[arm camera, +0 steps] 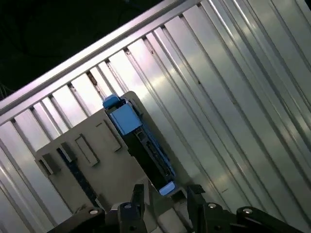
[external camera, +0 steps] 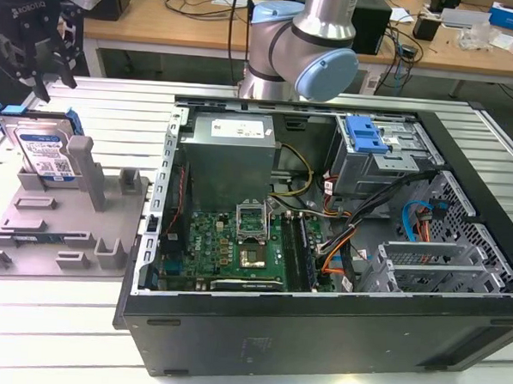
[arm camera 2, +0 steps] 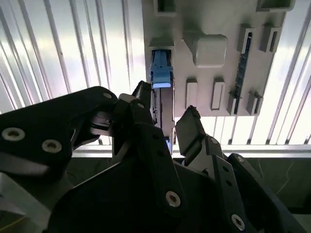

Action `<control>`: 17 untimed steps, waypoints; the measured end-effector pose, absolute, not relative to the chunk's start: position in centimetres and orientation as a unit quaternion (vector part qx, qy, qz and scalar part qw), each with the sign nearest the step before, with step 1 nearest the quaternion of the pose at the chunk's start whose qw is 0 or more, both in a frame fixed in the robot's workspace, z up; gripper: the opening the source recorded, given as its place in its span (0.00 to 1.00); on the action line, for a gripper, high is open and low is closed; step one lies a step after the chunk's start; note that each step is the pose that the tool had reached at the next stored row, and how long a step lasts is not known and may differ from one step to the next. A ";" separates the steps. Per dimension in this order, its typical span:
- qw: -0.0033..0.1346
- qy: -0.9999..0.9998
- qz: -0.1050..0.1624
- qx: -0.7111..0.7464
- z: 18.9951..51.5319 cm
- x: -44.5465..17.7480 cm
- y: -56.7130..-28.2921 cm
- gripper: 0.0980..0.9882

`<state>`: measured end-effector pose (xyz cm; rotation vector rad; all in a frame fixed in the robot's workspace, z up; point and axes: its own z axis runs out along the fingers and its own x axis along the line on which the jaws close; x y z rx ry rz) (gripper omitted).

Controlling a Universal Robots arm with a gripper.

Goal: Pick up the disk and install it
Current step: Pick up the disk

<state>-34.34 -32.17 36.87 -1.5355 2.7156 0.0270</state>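
Observation:
The disk (external camera: 42, 152), a silver hard drive with a white-and-blue label and a blue bracket, stands on edge in a grey fixture (external camera: 65, 234) at the exterior view's left. My gripper (external camera: 54, 82) hangs just above its upper edge, open and holding nothing. In the second wrist view the disk (arm camera 2: 163, 99) is seen edge-on, and the gripper (arm camera 2: 166, 116) has a dark finger on each side of that edge line. The first wrist view has the disk (arm camera: 142, 143) running toward the open gripper (arm camera: 166, 194).
An open computer case (external camera: 318, 333) lies on the ribbed aluminium table (external camera: 60, 336). Inside are a grey power-supply box (external camera: 232, 161), a green motherboard (external camera: 228, 246) and a drive bay with a blue latch (external camera: 366, 134). The arm's base (external camera: 303, 40) stands behind the case.

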 end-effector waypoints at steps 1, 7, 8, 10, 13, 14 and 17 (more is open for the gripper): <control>0.010 0.861 0.008 -0.509 36.8 -34.3 -32.2 0.43; 0.004 0.819 0.003 -0.573 36.7 -34.3 -32.2 0.43; 0.002 0.809 0.001 -0.588 36.7 -34.3 -32.2 0.43; 0.000 0.789 -0.002 -0.615 36.7 -34.3 -32.2 0.43; -0.002 0.769 -0.004 -0.639 36.7 -34.3 -32.2 0.43; -0.002 0.763 -0.004 -0.646 36.7 -34.3 -32.2 0.43; -0.004 0.745 -0.006 -0.667 36.7 -34.3 -32.2 0.43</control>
